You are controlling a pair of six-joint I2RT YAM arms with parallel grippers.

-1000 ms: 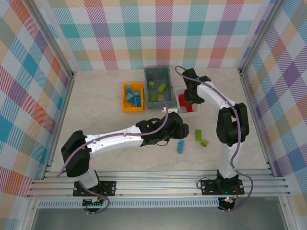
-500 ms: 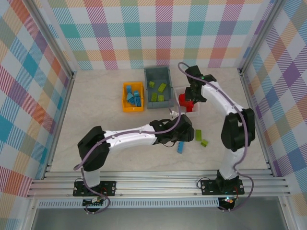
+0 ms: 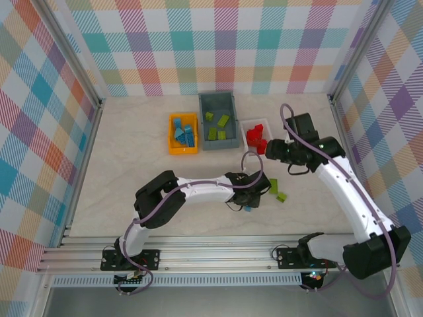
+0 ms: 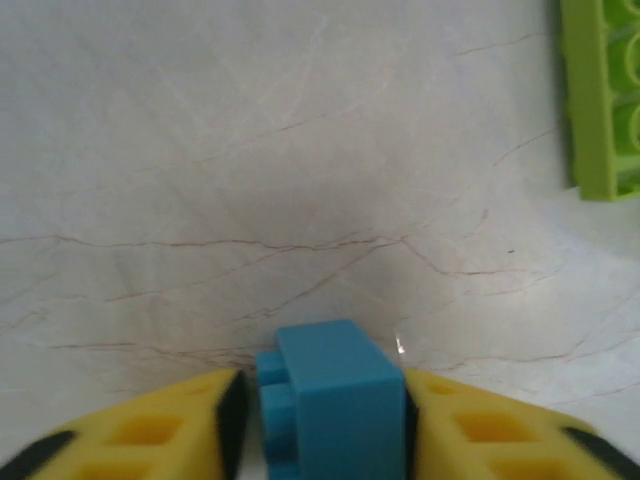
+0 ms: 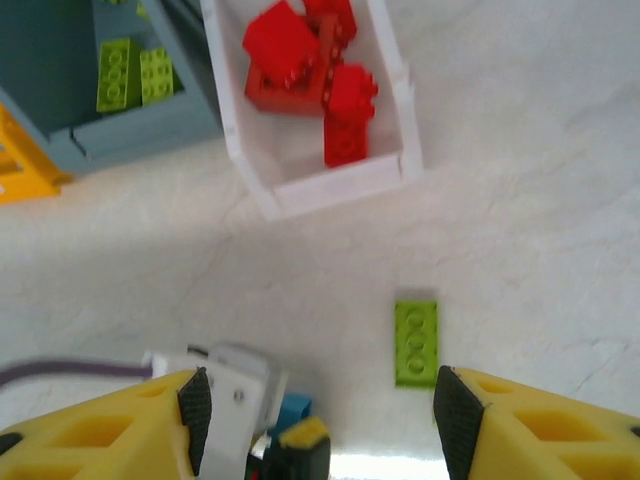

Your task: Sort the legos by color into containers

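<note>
A blue lego (image 4: 335, 400) lies on its side on the table between my left gripper's (image 4: 320, 425) yellow fingers. The right pad presses its flat face and the left pad is at its studs. From above, that left gripper (image 3: 250, 197) covers most of the blue lego (image 3: 247, 207). My right gripper (image 3: 270, 150) hovers open and holds nothing, just near of the white container (image 3: 255, 122) of red legos (image 3: 255, 139). Its wide-apart fingers (image 5: 470, 415) frame a lime lego (image 5: 416, 343) on the table. A second, olive lego (image 3: 282, 197) lies beside that lime lego (image 3: 273, 185).
The orange container (image 3: 171, 135) holds several blue legos (image 3: 184, 132). The grey-blue container (image 3: 201, 122) next to it holds several green legos (image 3: 218, 125). All three containers stand side by side at the back middle. A lime lego (image 4: 605, 100) lies just right of the left gripper.
My right gripper has opened and drawn back from over the white container toward the near right. The left gripper has come down over the blue lego, and its jaws have narrowed onto it.
</note>
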